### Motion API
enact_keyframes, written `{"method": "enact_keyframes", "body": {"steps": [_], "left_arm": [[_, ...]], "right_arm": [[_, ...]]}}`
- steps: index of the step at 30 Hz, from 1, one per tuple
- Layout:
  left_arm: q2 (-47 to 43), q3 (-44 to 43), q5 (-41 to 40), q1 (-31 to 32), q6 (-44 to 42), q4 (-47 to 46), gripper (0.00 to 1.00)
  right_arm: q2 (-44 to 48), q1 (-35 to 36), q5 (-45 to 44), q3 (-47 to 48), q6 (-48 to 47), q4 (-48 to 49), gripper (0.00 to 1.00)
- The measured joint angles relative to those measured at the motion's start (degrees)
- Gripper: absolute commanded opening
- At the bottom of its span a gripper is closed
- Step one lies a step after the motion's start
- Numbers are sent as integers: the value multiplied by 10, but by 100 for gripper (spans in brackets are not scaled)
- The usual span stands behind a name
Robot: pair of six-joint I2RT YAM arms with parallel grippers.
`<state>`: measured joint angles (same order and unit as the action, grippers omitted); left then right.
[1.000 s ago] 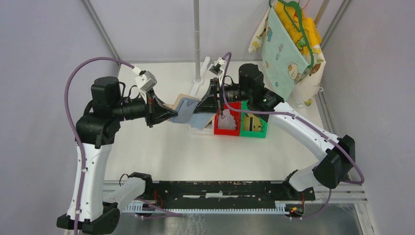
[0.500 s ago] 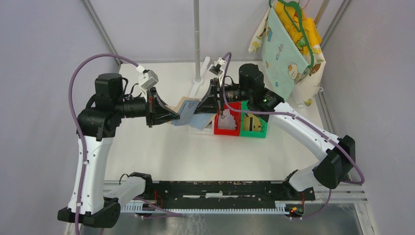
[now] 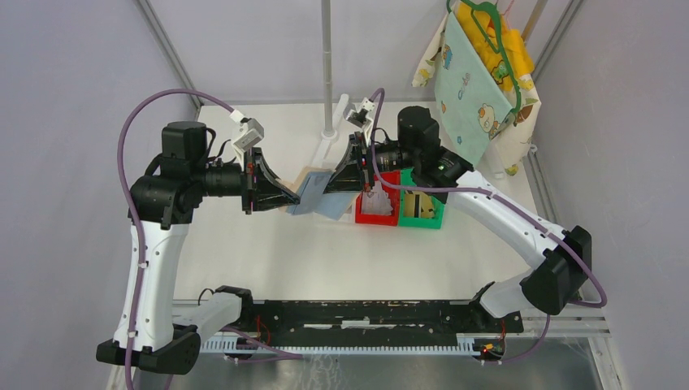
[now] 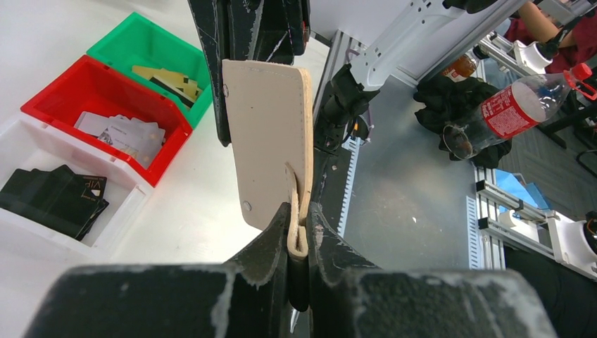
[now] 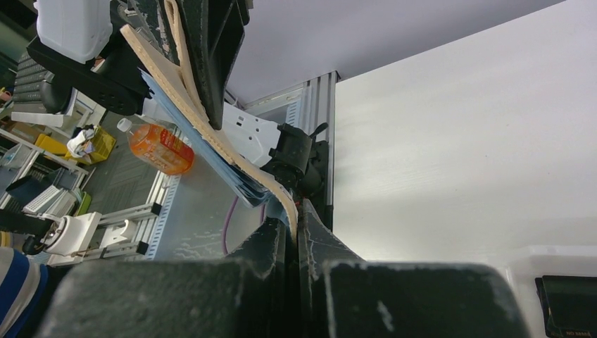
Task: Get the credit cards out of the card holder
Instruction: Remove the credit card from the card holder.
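Left claw (image 3: 284, 195) is pinched nearly shut on the near edge of the holder (image 3: 311, 188), its two black fingers clamping the tan flap and a small loop of the same material. Held off the table (image 3: 325, 260) between the two arms, the holder hangs over the middle of the work area, tan face toward the left wrist camera and pale blue lining toward the top camera. Right claw (image 3: 333, 180) is squeezed almost closed on the opposite edge, so both claws grip the one holder.

Below and to the right stand three bins in a row. Black cards (image 4: 49, 201) lie in the white bin (image 4: 21, 151), grey cards (image 4: 127, 134) in the red bin (image 4: 84, 84), and gold cards (image 4: 169, 77) in the green bin (image 4: 134, 35). Behind them a pole (image 3: 327, 73) rises from the back of the table, and a printed cloth (image 3: 471, 93) hangs at the far right.

From above, the holder and right claw cover most of the white bin, and the right wrist hides the red bin's back edge. Blue layers show under the tan flap in the right wrist view, but the pocket mouth is out of sight, so whether any card sits inside cannot be told.
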<state>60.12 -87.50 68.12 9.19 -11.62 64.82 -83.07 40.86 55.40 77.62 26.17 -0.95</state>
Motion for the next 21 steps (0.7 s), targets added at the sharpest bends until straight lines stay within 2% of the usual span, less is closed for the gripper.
{"method": "enact_keyframes", "body": {"steps": [21], "left_arm": [[3, -3, 25, 0, 0, 0, 5]], "right_arm": [[5, 0, 5, 0, -8, 0, 0]]}}
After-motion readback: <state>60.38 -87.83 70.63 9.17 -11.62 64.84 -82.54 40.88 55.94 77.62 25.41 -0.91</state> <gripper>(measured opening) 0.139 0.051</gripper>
